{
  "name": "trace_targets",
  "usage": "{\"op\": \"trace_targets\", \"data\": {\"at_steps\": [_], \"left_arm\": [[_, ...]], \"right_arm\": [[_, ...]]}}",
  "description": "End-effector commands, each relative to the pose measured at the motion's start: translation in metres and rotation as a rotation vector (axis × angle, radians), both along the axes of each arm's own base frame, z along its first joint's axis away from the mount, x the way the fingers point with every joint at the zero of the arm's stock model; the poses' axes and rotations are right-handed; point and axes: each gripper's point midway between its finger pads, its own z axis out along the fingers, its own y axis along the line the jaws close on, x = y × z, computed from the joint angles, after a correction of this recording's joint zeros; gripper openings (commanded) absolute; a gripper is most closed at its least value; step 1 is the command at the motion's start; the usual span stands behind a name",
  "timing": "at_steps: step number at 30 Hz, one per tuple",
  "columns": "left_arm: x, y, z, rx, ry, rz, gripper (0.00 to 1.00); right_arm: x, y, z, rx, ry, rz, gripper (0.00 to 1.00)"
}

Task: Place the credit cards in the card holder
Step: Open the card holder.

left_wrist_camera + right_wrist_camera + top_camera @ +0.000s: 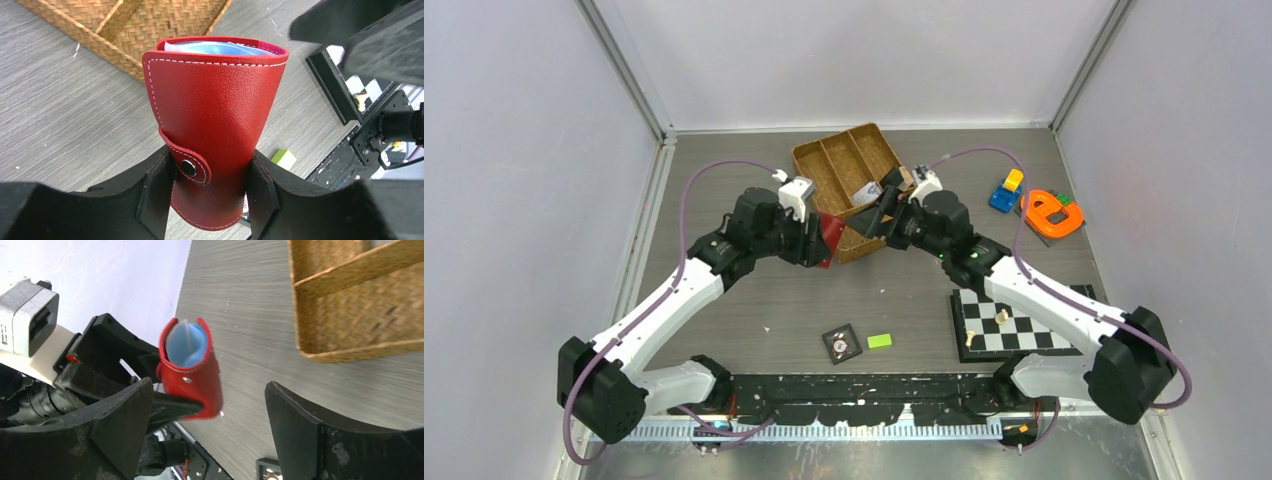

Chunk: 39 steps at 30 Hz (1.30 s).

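Note:
The card holder (829, 235) is a red wallet curled into a tube, held above the table beside the woven tray. My left gripper (822, 243) is shut on it. In the left wrist view both pads press the sides of the card holder (215, 115) near its snap tab. Light blue material shows inside the open top of the card holder (186, 342); I cannot tell credit cards from lining there. My right gripper (879, 205) faces the wallet from the right. It stands open (208, 387) with nothing between its fingers.
A woven brown divided tray (824, 165) sits behind the grippers with a pale flat piece (864, 192) in it. A black dial tile (841, 343) and a green block (880, 341) lie near the front. A chessboard (1014, 320) and toys (1052, 213) are on the right.

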Motion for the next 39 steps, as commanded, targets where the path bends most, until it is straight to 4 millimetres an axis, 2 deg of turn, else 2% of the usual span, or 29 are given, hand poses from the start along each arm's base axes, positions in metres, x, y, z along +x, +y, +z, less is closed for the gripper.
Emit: {"op": "trace_targets", "data": {"at_steps": [1,9,13,17,21,23,26,29,32,36,39], "left_arm": [[-0.002,-0.010,0.022,-0.038,-0.086,-0.050,0.51],[-0.006,-0.015,0.023,-0.045,-0.082,-0.063,0.51],[-0.008,-0.017,0.023,-0.053,-0.080,-0.078,0.51],[-0.012,-0.022,0.023,-0.067,-0.072,-0.102,0.51],[-0.014,-0.026,0.023,-0.075,-0.071,-0.127,0.54],[-0.012,-0.024,0.026,-0.062,-0.092,-0.121,0.64],[-0.005,-0.008,0.031,0.001,-0.143,-0.064,0.77],[-0.002,0.004,0.042,0.024,-0.213,-0.018,0.83],[-0.002,0.009,0.050,0.019,-0.248,-0.002,0.84],[-0.007,-0.002,0.050,-0.020,-0.224,-0.048,0.74],[-0.013,-0.016,0.050,-0.076,-0.181,-0.106,0.70]], "right_arm": [[0.007,0.030,0.046,0.128,-0.067,-0.011,0.86],[0.000,0.055,0.033,0.096,-0.039,0.012,0.87],[0.004,0.060,0.021,0.068,-0.027,-0.009,0.82],[0.011,0.055,0.010,0.037,-0.020,-0.057,0.63],[0.013,0.052,0.006,0.010,-0.027,-0.068,0.39],[0.012,0.048,0.007,-0.005,-0.038,-0.071,0.26],[0.014,0.033,0.009,-0.067,-0.077,-0.106,0.14],[0.012,0.020,0.013,-0.145,-0.139,-0.100,0.05],[0.007,0.011,0.012,-0.214,-0.171,-0.064,0.01],[-0.004,0.010,0.014,-0.227,-0.198,0.019,0.00],[-0.016,0.019,0.016,-0.193,-0.207,0.101,0.01]]}}
